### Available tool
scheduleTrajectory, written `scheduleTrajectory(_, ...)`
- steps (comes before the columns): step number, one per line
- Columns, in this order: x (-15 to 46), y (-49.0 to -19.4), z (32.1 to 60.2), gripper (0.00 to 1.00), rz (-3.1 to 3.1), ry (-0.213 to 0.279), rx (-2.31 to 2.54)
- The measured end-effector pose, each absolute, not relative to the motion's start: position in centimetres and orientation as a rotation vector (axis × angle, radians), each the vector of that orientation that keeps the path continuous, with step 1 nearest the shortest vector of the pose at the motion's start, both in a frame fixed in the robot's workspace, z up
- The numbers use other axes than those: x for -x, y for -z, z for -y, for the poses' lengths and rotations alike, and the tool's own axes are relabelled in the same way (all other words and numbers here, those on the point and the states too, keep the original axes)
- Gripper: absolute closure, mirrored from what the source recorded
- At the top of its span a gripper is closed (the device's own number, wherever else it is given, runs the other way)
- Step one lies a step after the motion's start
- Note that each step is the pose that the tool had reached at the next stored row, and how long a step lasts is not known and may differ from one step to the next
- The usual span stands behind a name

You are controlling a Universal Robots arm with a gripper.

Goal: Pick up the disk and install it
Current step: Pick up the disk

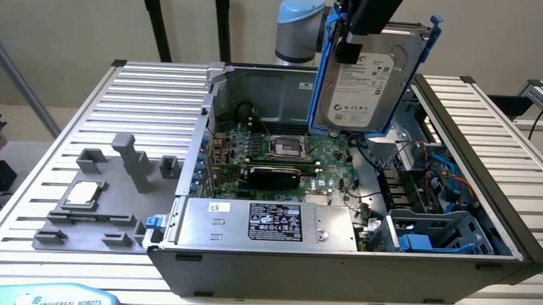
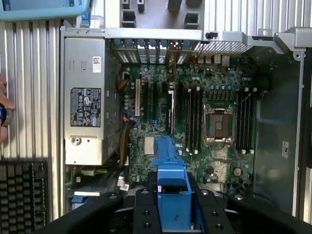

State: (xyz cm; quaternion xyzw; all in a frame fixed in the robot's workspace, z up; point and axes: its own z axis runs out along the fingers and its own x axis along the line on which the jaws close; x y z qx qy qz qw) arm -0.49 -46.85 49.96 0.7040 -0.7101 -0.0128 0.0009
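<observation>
As the pincer [image 1: 371, 33] grips it, the disk [image 1: 365, 86] hangs.

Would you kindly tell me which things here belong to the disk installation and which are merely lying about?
Belonging to the job: the disk, held aloft by the shut pincer; the open computer case beneath it.
Just lying about: the CPU chip among the grey fixture blocks; the keyboard.
</observation>
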Motion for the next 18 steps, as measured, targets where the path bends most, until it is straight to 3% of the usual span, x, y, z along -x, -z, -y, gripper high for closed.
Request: scheduleTrajectory(18,-4.9,-49.6,50.5,0.67,2.236,0.025,-2.217)
